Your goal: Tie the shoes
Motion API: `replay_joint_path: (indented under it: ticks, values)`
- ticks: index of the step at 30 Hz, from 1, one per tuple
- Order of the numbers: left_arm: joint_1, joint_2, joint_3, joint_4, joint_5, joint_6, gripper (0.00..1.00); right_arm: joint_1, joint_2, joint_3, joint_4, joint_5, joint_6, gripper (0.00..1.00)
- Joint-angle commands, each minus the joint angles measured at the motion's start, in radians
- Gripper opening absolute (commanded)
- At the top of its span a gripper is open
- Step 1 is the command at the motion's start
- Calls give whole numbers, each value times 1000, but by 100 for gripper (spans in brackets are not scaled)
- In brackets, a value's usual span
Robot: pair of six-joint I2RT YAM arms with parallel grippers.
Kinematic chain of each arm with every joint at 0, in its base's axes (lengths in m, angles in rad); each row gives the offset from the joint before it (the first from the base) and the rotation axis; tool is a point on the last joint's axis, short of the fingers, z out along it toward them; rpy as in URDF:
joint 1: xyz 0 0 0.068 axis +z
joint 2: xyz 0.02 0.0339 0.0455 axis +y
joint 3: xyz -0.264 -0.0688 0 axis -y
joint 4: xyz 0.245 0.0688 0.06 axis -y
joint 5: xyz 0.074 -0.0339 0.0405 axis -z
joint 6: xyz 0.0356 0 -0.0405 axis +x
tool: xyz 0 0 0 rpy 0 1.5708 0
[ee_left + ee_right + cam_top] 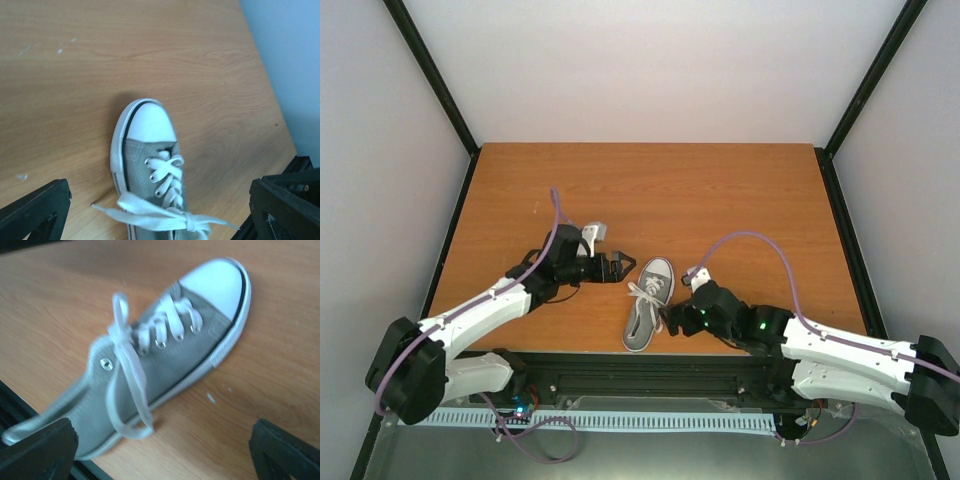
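A small grey canvas shoe with a white toe cap lies at the middle of the table's near edge, toe pointing away from the arm bases. Its white laces meet in a knot above the eyelets. One lace loop hangs over the shoe's side onto the wood. My left gripper is open just left of the toe and holds nothing. Its dark fingers frame the shoe in the left wrist view. On the right by the heel, my right gripper is open and empty, with the shoe beside its fingers.
The wooden table is bounded by black frame posts and white walls on three sides. A black rail runs along the near edge just behind the shoe's heel. A purple cable arcs above the right arm.
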Motion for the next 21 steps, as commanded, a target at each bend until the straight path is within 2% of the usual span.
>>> replay_joint_path:
  ticks: [1,6,8,11,17,19,21]
  values:
    - [9,21,115,-83,46,114,100,-58,33,109,5,-7,-87,100]
    - [14,137,248,-98,-6,156,100,-285,171,209,111,-209,-159,100]
    - [68,154,281,-79,10,167,100,-382,218,259,106,-249,-206,100]
    - [256,149,279,-30,94,145,100,-573,253,306,80,-316,-281,100]
    - [737,103,159,86,202,64,100,-1079,242,251,136,-504,-333,100]
    - [855,61,87,145,174,39,100,-1223,214,198,192,-519,-318,100]
    - [906,11,22,161,56,43,100,-1278,169,133,246,-456,-299,100]
